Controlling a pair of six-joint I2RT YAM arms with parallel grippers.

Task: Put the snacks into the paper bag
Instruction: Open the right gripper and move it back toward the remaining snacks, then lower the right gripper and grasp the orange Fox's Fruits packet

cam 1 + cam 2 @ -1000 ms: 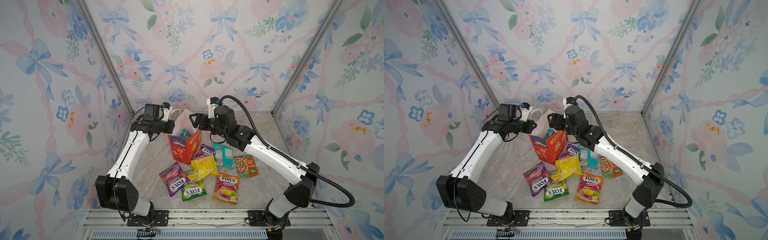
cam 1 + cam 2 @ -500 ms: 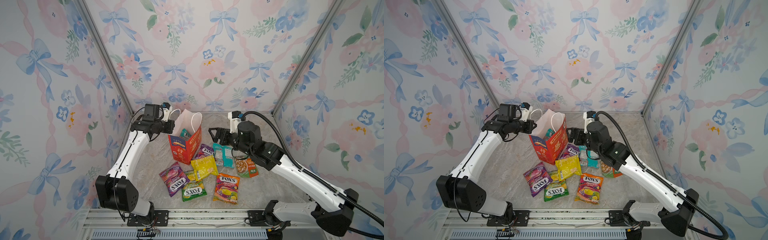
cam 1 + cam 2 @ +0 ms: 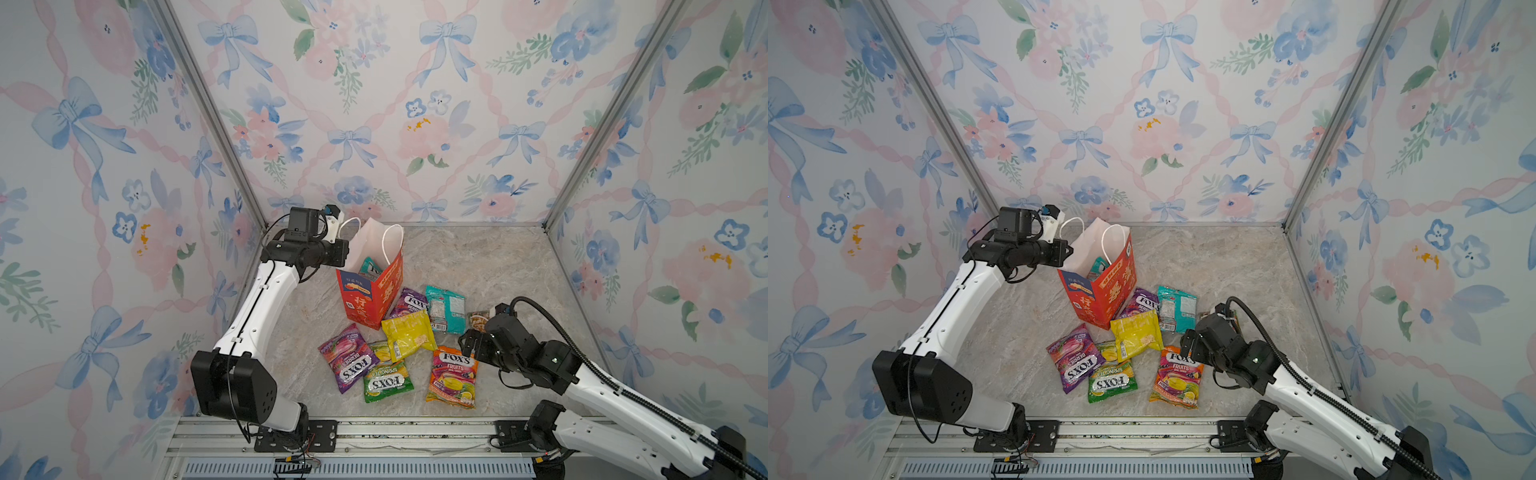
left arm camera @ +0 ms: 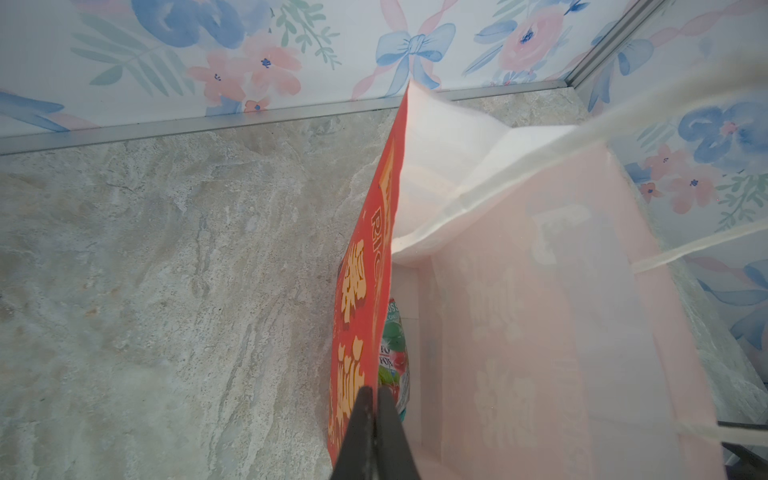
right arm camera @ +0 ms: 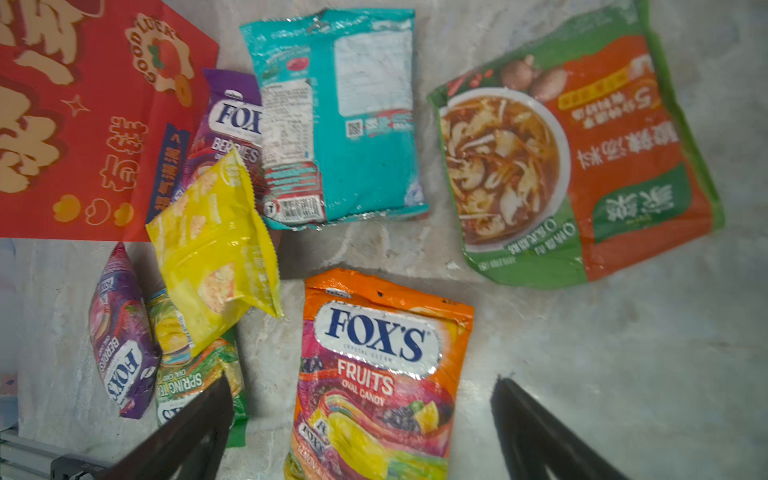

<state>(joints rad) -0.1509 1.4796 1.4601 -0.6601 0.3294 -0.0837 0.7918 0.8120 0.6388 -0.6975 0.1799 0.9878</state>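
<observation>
At the far left of the marble-patterned desk (image 3: pixel 478 266) the red-orange paper bag (image 3: pixel 368 297) stands upright with its mouth open. The left fingers (image 4: pixel 359 436) are closed on the rim of its red side wall, one inside and one outside; I judge this grip is there to steady the bag and keep it open.

Inside, a bagged teal packet (image 4: pixel 395 353) leans against that wall and shows over the rim in both top views; whether anything lies beneath it cannot be told. So at least one snack is in.

Seven snacks lie outside, all to the right of or nearer than the bag:
- the far purple FOX'S Berries packet (image 5: pixel 232 124) touches the bag's foot and is partly covered by its neighbours;
- the loose teal packet (image 5: pixel 345 124) lies back side up, just right of it;
- the orange-green soup packet (image 5: pixel 582 158) is furthest right, largely hidden by the right arm in a top view (image 3: pixel 478 320);
- the yellow packet (image 3: pixel 407 334) rests across the green FOX'S Spring Tea packet (image 3: pixel 386 376);
- the near purple FOX'S Berries packet (image 3: pixel 347 361) touches that green one on its left;
- the orange FOX'S Fruits packet (image 3: pixel 453 376) lies apart at the near right.

The right fingers (image 5: pixel 187 428) are spread wide and empty, poised over the orange FOX'S Fruits packet and touching nothing that shows; I judge this to be the approach to the next pick. By this count the task is at an early stage, with most of the packing left.
</observation>
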